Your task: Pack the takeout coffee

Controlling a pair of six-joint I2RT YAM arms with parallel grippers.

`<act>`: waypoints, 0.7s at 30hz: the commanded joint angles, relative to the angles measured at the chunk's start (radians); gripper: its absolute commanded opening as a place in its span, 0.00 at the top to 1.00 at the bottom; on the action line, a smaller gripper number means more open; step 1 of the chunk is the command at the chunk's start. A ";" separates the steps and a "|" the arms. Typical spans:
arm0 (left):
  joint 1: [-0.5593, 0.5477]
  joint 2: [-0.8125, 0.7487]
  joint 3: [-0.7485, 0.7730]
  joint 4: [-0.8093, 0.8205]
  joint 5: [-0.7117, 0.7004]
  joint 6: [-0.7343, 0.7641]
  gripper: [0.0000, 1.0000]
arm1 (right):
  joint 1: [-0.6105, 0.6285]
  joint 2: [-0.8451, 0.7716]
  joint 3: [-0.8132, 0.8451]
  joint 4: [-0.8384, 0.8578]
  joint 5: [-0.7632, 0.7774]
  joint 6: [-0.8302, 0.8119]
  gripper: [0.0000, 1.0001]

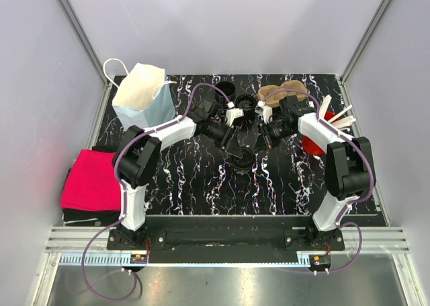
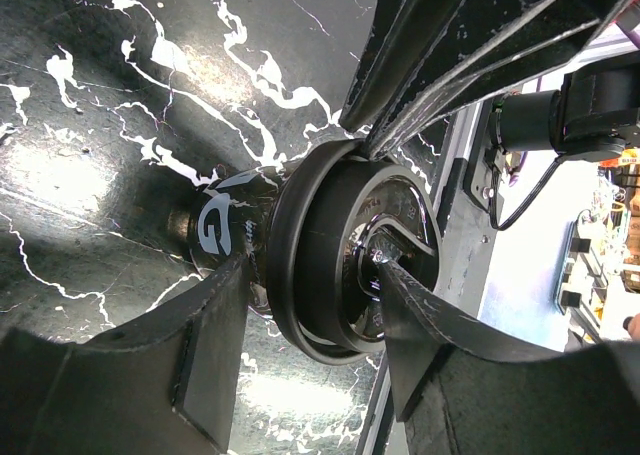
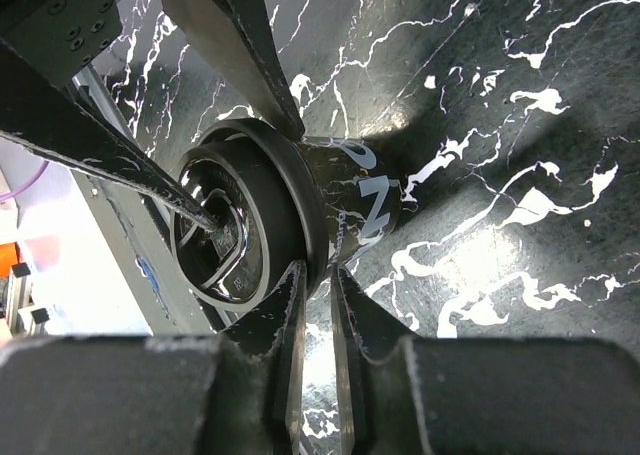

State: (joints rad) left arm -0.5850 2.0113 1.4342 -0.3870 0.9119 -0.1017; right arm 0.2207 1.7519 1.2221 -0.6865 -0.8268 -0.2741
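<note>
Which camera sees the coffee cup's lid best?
The left wrist camera. There the black lid fills the middle, with its rim and shiny top plain to see. The right wrist camera shows the lid too, but smaller. From the top camera it is only a small dark circle.

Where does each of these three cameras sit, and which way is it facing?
Top external: above and behind the bases, looking down on the table; both arms show, left gripper and right gripper both at the cup.
Left wrist: on the left arm, looking along its own fingers at the cup; the other arm's fingers enter top right.
Right wrist: mirrored, own fingers at the bottom, the other arm's at top left.
Shared: both wrist views frame the same lidded cup from opposite sides.
</note>
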 commanded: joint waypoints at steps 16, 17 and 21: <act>-0.024 0.044 -0.021 -0.058 -0.186 0.096 0.47 | 0.005 0.054 0.099 -0.001 -0.025 0.026 0.74; -0.024 0.046 -0.020 -0.058 -0.186 0.096 0.47 | 0.006 0.054 0.090 -0.002 -0.023 0.021 0.73; -0.024 0.053 -0.014 -0.058 -0.188 0.096 0.47 | 0.011 0.055 0.079 -0.004 -0.040 0.021 0.70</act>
State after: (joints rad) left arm -0.5930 2.0113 1.4422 -0.3824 0.9054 -0.0864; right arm 0.2234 1.8126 1.3136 -0.6930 -0.8246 -0.2474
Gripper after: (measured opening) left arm 0.537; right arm 0.287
